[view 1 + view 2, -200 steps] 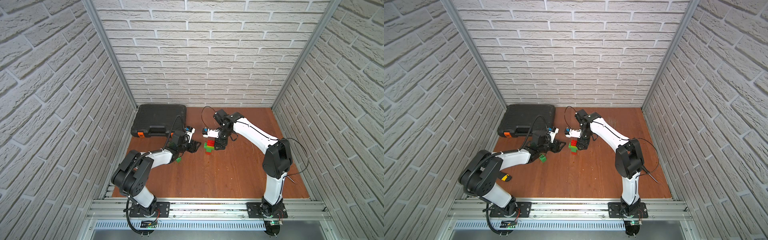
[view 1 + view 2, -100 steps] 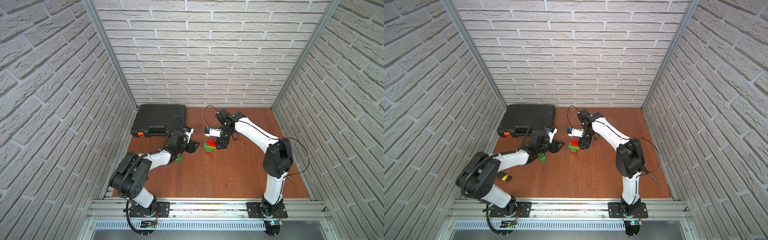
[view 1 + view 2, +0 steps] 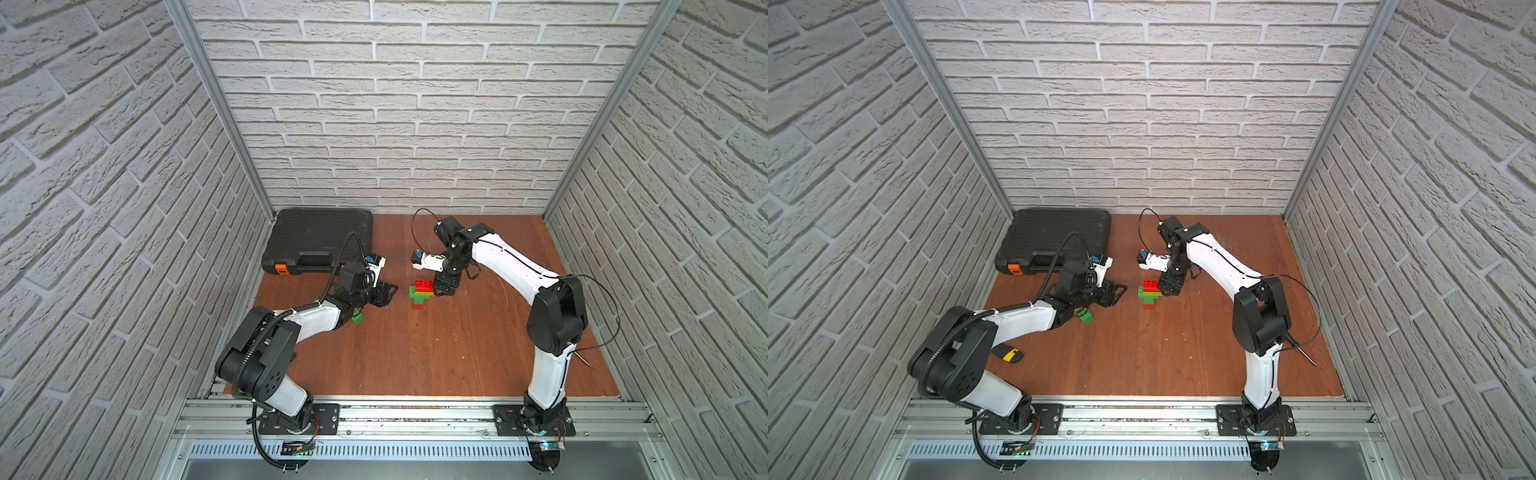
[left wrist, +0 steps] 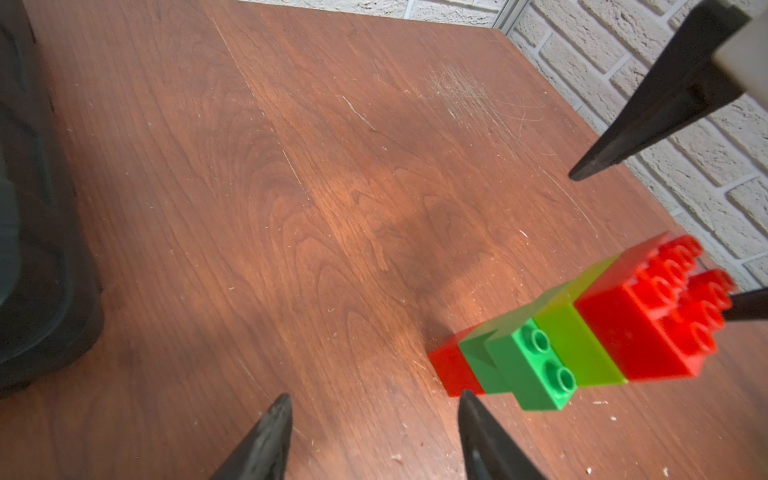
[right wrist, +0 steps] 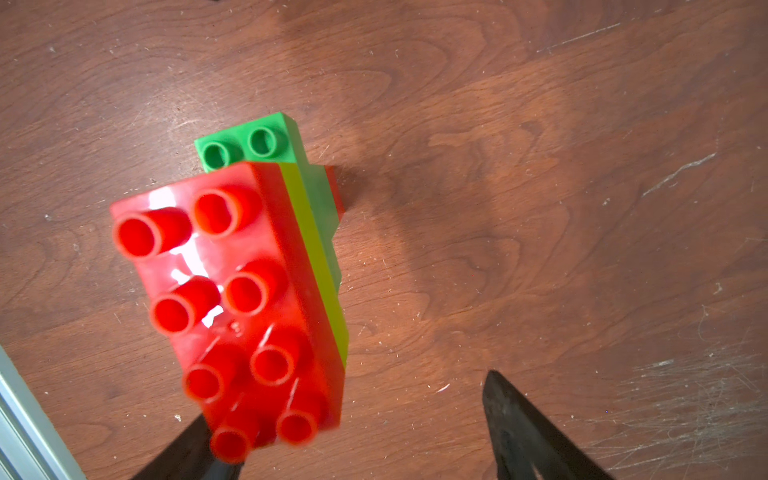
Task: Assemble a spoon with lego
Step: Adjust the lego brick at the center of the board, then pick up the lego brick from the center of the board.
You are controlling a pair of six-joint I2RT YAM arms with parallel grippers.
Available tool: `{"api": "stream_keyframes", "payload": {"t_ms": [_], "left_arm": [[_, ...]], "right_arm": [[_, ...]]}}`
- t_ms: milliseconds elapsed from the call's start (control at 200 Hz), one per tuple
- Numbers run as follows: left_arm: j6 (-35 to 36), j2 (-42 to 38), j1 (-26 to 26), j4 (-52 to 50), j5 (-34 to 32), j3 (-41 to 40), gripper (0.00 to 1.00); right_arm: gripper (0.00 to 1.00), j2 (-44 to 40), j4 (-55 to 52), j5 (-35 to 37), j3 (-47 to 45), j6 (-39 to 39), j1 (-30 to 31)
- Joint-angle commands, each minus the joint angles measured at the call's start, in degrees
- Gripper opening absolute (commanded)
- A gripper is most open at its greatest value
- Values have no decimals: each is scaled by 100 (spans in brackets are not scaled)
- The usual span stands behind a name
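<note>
The spoon (image 3: 422,293) (image 3: 1150,293) stands upright on the wooden table: a red base, dark green and lime layers, and a wide red studded brick on top (image 5: 232,299) (image 4: 582,332). My right gripper (image 3: 442,286) (image 3: 1170,286) (image 5: 345,403) is open beside that top brick. One finger is partly hidden behind the brick and the other fingertip (image 5: 511,411) stands well clear of it. My left gripper (image 3: 384,293) (image 3: 1115,293) (image 4: 374,397) is open and empty, above the table, to the left of the spoon. A loose green lego brick (image 3: 356,318) (image 3: 1086,318) lies under the left arm.
A black toolcase (image 3: 320,241) (image 3: 1054,235) (image 4: 33,249) lies at the back left, close behind the left gripper. A small yellow-and-black object (image 3: 1009,355) rests near the left arm's base. Brick-pattern walls enclose the table on three sides.
The right arm has edged very slightly. The left arm has moved slightly left, away from the spoon. The spoon and the loose brick have not visibly moved.
</note>
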Motion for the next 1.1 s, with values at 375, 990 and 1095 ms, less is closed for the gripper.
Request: {"api": "stream_keyframes", "payload": {"t_ms": [375, 990, 1095], "left_arm": [[791, -1310, 98, -2269, -424, 13, 67], [-21, -775, 615, -3749, -472, 305, 78], [-100, -679, 461, -3859, -725, 326, 78]], "right_arm": [[86, -1099, 435, -229, -894, 151, -51], [87, -2635, 921, -628, -1918, 659, -190], [87, -2596, 905, -646, -1845, 639, -203]]}}
